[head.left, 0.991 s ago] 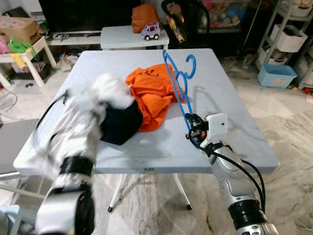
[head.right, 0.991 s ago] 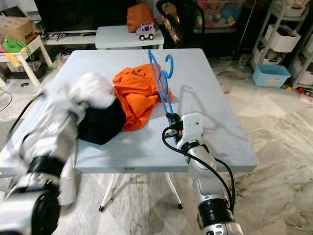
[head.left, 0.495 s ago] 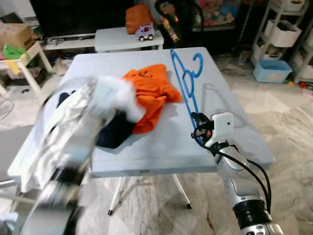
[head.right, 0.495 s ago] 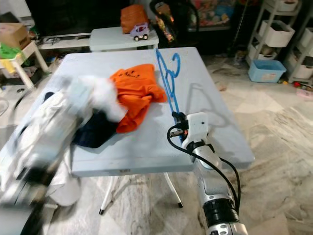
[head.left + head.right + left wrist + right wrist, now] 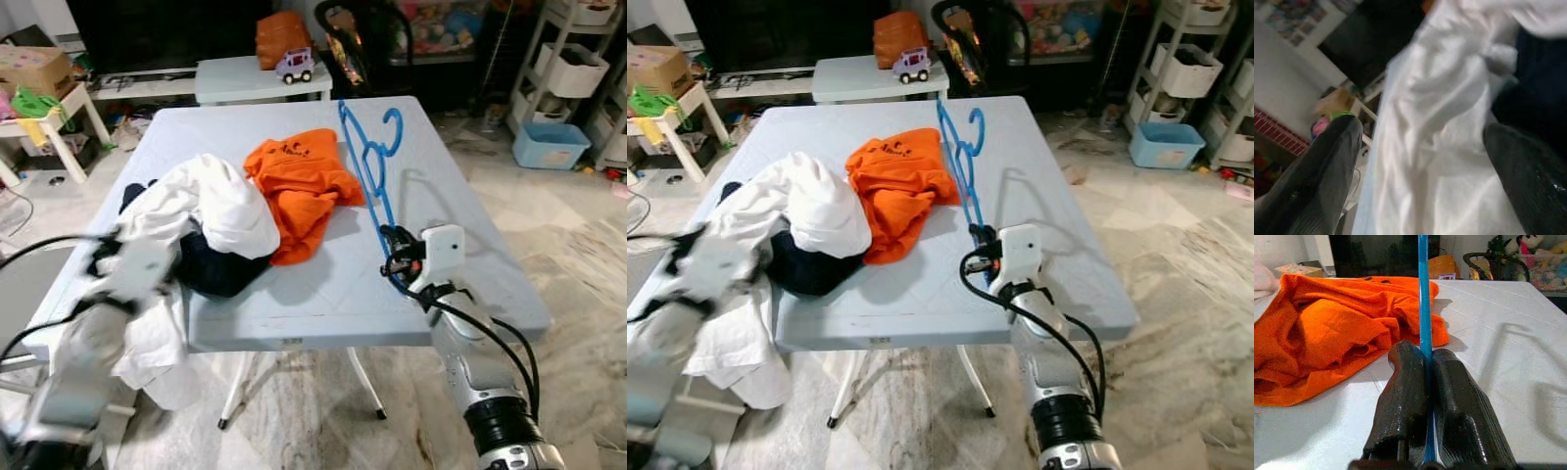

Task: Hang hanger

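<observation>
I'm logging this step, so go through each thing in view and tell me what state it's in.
Hanger: upright, gripped at its lower end.
Right pincer: shut on the hanger.
Left pincer: open, at the white garment.
White garment: crumpled, draped over the table's front edge.
Orange shirt: crumpled, lying on the table.
Dark garment: bunched under the white one.
Table: standing.

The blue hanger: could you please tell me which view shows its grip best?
The right wrist view: the right hand pinches the blue hanger between shut fingers. Both eye views show its whole frame standing up from the table.
</observation>
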Available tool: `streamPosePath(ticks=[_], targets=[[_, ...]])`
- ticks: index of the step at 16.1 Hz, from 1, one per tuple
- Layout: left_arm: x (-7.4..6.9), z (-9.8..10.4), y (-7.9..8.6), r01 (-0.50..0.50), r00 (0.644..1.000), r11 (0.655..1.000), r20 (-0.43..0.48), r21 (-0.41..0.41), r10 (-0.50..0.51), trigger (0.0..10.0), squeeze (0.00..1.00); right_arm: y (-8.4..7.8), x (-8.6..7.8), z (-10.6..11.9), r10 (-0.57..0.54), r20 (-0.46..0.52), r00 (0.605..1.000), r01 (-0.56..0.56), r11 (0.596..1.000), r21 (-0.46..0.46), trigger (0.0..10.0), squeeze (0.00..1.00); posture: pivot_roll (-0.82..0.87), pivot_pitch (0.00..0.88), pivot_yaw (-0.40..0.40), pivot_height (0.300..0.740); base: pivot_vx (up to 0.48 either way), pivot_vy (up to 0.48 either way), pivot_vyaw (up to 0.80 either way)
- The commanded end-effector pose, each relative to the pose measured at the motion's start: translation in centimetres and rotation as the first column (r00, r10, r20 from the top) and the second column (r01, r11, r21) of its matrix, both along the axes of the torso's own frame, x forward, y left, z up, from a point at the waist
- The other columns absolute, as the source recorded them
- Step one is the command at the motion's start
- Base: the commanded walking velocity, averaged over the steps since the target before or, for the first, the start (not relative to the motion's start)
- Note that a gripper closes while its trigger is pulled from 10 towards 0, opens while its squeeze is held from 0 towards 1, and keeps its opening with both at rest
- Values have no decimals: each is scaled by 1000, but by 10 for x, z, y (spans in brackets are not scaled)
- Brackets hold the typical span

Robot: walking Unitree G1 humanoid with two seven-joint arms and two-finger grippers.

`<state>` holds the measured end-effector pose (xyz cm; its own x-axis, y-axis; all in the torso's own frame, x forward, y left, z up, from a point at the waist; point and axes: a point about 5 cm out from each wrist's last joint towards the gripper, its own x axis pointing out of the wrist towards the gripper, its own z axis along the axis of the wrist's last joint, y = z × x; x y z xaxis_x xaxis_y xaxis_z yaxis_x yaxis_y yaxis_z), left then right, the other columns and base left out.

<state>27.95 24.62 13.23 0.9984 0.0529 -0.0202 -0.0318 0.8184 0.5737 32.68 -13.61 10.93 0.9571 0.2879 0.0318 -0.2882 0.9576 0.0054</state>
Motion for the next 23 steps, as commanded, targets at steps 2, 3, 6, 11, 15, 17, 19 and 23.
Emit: streamPosePath(ticks=[2,3,6,11,15,17,19,23], targets=[[-3,14,-17,79,989,979,138,-187,-54,10000,1000,2,2,-1,10,-10,1000,-10,1000,3,10000,0,-69,0,7,740,0,0,0],[-3,23,-31,152,974,953,201,-260,-101,10000,1000,2,2,-1,12,-10,1000,-12,1000,3,10000,0,-70,0,7,740,0,0,0],[-2,45,-63,259,927,931,336,-258,-165,10000,1000,2,2,-1,12,-11,1000,-12,1000,2,10000,0,-77,0,6,740,0,0,0],[3,17,-80,174,970,932,219,-317,-106,10000,0,-2,2,-1,0,-7,1000,0,1000,3,10000,0,-85,0,3,740,0,0,0],[6,3,-80,134,983,942,164,-308,-86,10000,0,1,2,0,8,-6,1000,-8,1000,8,10000,0,-85,0,-1,740,0,0,0],[7,1,-80,131,984,944,160,-304,-85,10000,0,1,3,0,8,-5,1000,-8,1000,8,10000,0,-87,0,0,740,0,0,0],[9,1,-82,136,982,947,165,-291,-91,10000,0,0,3,0,6,-5,1000,-6,1000,9,10000,0,-89,0,1,740,0,0,0],[12,3,-86,155,979,947,169,-280,-110,10000,0,-1,3,1,-2,-4,1000,2,1000,9,10000,0,-96,0,5,740,-191,0,0]])
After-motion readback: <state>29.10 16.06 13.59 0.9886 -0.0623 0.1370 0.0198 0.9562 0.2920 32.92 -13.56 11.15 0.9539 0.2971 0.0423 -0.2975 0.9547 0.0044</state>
